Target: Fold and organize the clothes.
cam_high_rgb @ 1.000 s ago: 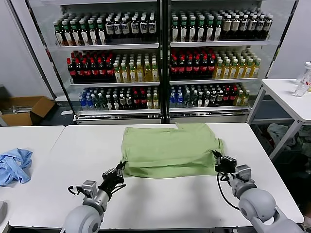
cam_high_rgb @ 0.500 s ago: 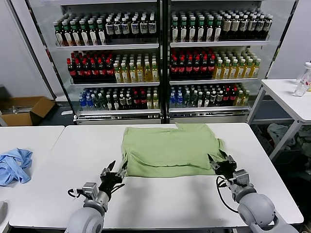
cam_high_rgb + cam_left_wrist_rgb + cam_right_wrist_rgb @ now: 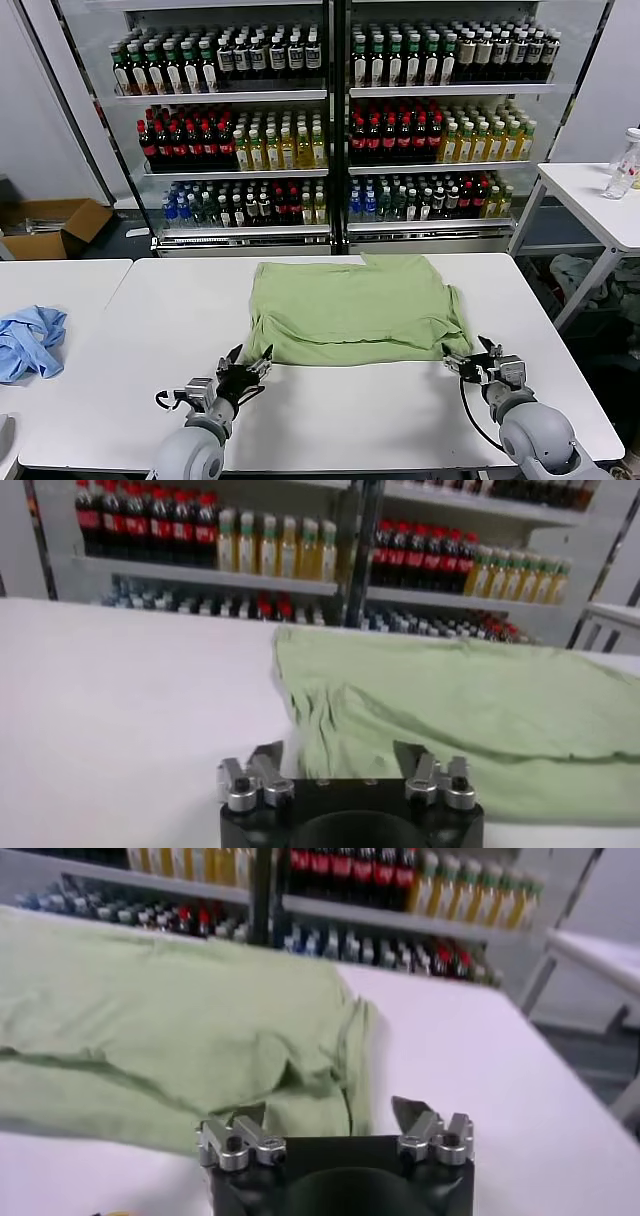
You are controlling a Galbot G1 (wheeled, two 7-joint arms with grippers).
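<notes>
Right now the light green polo shirt (image 3: 356, 309) lies spread on the white counter (image 3: 330, 400), folded over itself so that it forms a wide, roughly rectangular shape with its far edge near the counter's back rim. Both arms sit low at the near edge of the counter. The left end effector (image 3: 248, 362) rests just off the shirt's near left corner, fingers spread apart and holding nothing; in the left wrist view its two dark fingertips (image 3: 270, 755) frame the shirt's rumpled left edge (image 3: 330, 730). The right end effector (image 3: 478, 354) sits just beside the shirt's near right corner, also spread wide and empty, and the right wrist view shows the folded hem (image 3: 180, 1098) lying ahead of it; whether a fingertip touches cloth is hard to tell. A crumpled blue cloth (image 3: 28, 340) lies on the neighbouring table to the left, well apart. Drink bottles fill the shelves of a cooler (image 3: 330, 120) behind the counter.
</notes>
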